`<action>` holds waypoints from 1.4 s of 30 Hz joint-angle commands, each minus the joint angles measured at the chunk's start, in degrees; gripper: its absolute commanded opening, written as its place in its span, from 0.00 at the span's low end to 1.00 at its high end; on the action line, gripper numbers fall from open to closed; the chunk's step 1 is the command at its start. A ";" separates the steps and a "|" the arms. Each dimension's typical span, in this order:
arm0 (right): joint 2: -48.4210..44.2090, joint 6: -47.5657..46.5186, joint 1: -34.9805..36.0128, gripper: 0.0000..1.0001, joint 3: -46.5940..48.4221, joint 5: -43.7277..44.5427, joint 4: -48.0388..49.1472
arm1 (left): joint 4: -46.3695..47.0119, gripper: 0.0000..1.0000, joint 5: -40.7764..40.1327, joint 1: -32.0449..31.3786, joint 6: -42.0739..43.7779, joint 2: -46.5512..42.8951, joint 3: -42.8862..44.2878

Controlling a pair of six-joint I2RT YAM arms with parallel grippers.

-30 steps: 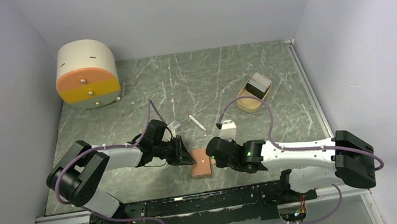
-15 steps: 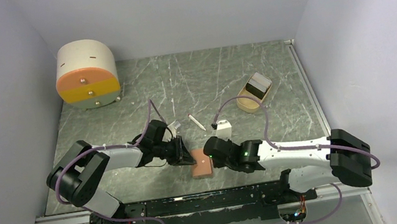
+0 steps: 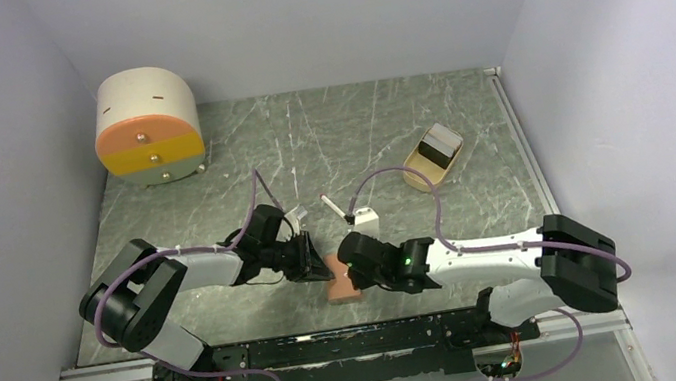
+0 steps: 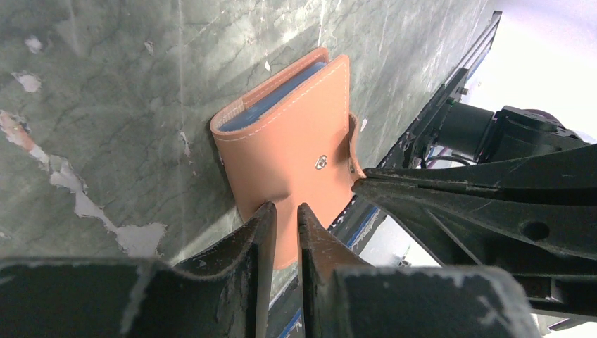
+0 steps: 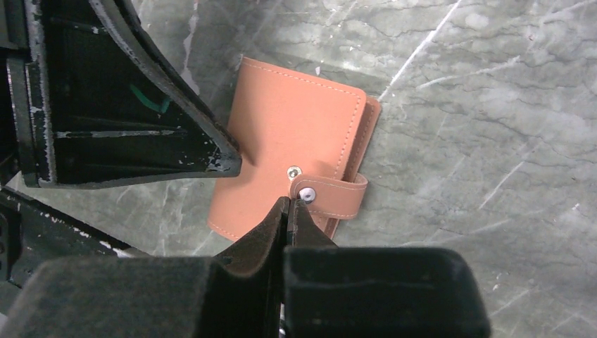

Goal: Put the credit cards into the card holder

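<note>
Orientation first: how does the card holder (image 5: 281,127) lie?

Flat on the table (image 3: 355,127), low in the middle of the top view, between the two grippers. In the right wrist view its long axis runs from top to bottom of the frame, with the top leaning a little to the right. The strap (image 5: 338,193) wraps round the right long edge.

And what is it made of?

Smooth tan leather with pale stitching along the edges, rounded corners and a small metal stud (image 5: 291,170) on the cover. Blue leaves show at one short end in the left wrist view.

What are the grippers doing?

The right gripper (image 5: 289,205) is fully closed, its tips at the strap's snap end. Whether they pinch it cannot be told. The left gripper (image 4: 285,215) stands a narrow slit apart at the cover's edge, with leather showing in the gap. Whether it grips the leather cannot be told either.

And the credit cards (image 3: 440,142)?

Well apart from the holder, right of centre in the top view, in a tan tray (image 3: 424,181). A black one with white on it shows. They are too small there to tell their axis.
</note>
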 commanded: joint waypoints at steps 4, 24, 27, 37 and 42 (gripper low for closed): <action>1.37 -1.53 -0.26 0.00 1.79 -2.42 1.74 | 0.19 0.24 -0.29 -0.76 0.00 0.68 -0.86; 5.73 -2.90 -1.33 0.00 3.87 -3.02 2.21 | 0.00 0.23 -0.46 -0.82 0.00 0.40 -0.95; 6.28 -3.05 -1.64 0.00 3.83 -3.19 2.44 | 0.13 0.23 -0.36 -0.83 0.00 0.42 -0.91; 7.42 -3.43 -2.63 0.00 3.23 -4.28 3.56 | 0.22 0.23 -0.31 -0.82 0.08 0.64 -0.97; 7.47 -4.07 -3.74 0.00 2.74 -5.06 3.87 | 0.38 0.23 -0.24 -0.85 0.00 0.57 -1.16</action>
